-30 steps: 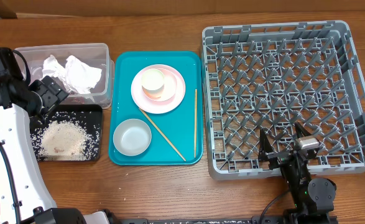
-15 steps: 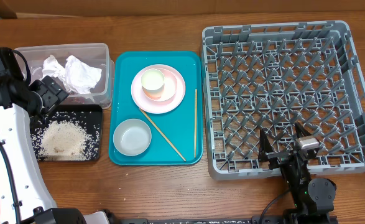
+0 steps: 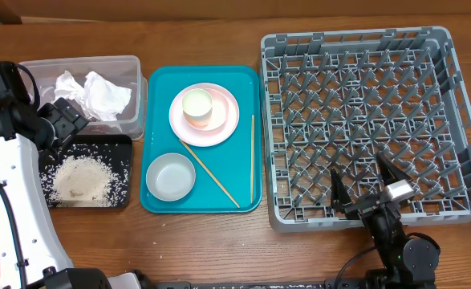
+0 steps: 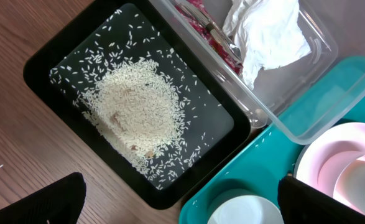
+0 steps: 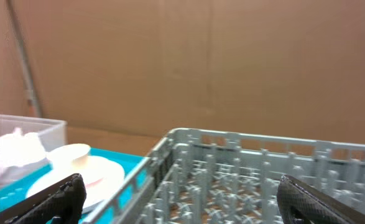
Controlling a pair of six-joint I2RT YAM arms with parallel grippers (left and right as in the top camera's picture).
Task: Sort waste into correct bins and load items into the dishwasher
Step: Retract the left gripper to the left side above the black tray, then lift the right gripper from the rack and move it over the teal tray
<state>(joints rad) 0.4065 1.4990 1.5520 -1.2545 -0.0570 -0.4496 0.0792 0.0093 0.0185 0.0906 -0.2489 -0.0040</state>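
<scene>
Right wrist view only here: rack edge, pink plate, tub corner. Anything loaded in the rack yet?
Observer: No, overhead shows the rack without any dishes.
Operator: What else needs loading that I can't see?
Observer: Two chopsticks on the teal tray: one by its right edge, one slanting below the plate.
Operator: Waste sorted?
Observer: The rice is heaped in the black tray, beside the tub holding the napkins.

A brown wooden worktop (image 3: pixel 219 241) carries four containers. At the left sit a clear plastic tub (image 3: pixel 79 61) and a black tray (image 3: pixel 123 154) just beside it, then a teal tray (image 3: pixel 159 96) in the middle, and a large grey dish rack (image 3: pixel 355 36) at the right
</scene>
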